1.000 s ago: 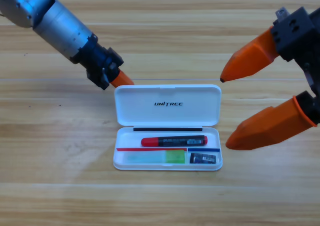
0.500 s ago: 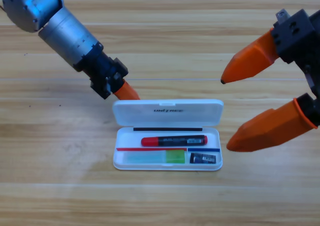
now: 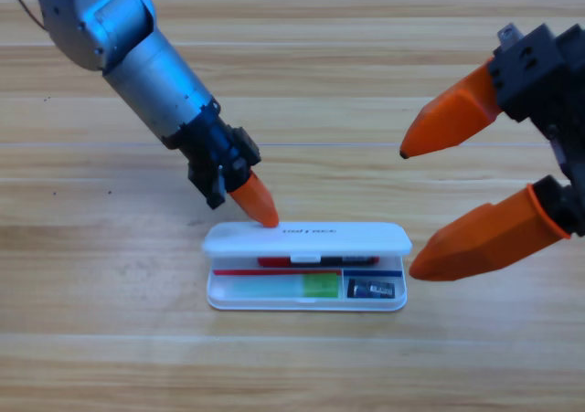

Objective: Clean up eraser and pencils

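Since 1 s ago the lid of the white case (image 3: pixel 306 240) has swung from standing fully open to tipped far forward, now lying low over the back half of the tray, w/ the left gripper (image 3: pixel 260 206) having come down and in from the case's upper-left corner to the lid's back-left edge.

Nearest the camera, front row of the tray, below and right of the left gripper's tip: flat pale-blue and green item (image 3: pixel 283 287) lies lengthwise in the front-left compartment, pale-blue end to the left. Eraser (image 3: pixel 371 290) sits in the front-right compartment, just beside the flat item's green end, further right of the tip. Behind them, directly under the lid's front edge and just below-right of the tip, only a sliver of the red-and-black marker (image 3: pixel 274 262) shows; rest is hidden by the lid.

Left gripper's orange tip touches the lid's top near its left end, pointing down-right; jaws look pressed together into one point, pinching nothing. Left arm runs back up to the top-left corner.

Right gripper (image 3: pixel 409 209) waits at the right edge, well to the right of the left gripper, jaws spread wide, lower tip near the case's right end but apart from it. All on the wooden table (image 3: pixel 110 357).
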### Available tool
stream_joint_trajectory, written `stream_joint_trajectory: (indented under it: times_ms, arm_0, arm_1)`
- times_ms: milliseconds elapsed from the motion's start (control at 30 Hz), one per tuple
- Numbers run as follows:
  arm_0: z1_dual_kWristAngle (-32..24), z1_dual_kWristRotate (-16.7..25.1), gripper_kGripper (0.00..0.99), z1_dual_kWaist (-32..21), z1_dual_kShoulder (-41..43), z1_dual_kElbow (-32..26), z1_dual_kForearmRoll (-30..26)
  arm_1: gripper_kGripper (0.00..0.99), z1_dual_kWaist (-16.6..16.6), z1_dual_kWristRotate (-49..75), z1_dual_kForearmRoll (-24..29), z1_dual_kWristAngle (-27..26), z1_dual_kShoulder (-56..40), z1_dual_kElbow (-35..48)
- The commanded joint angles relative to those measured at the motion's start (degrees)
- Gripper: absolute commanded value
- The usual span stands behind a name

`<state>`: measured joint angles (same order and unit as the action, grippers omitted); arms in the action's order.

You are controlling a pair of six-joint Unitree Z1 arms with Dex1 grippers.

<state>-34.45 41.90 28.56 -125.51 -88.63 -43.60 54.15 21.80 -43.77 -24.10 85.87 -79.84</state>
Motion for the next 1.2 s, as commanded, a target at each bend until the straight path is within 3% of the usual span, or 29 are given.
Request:
stream_joint_trajectory:
  times_ms: [33, 700, 1033, 1200]
  arm_0:
    - [2.7, -0.9, 0.000, 4.0, 0.8, 3.2, 1.5]
    - [11.2, -2.4, 0.000, 9.3, 3.3, 12.1, 7.7]
    - [15.4, -2.6, 0.000, 10.9, 4.2, 19.5, 14.4]
    - [18.6, -3.4, 0.000, 11.3, 9.8, 17.3, 11.0]
  arm_1:
    - [0.990, 1.0, 0.4, 1.1, 0.4, 3.6, 1.4]
    - [0.990, 1.0, 0.3, 1.1, 0.4, 4.8, 1.1]
    - [0.990, 1.0, 0.3, 1.1, 0.4, 5.1, 0.8]
    - [0.990, 1.0, 0.3, 1.1, 0.4, 5.1, 0.8]
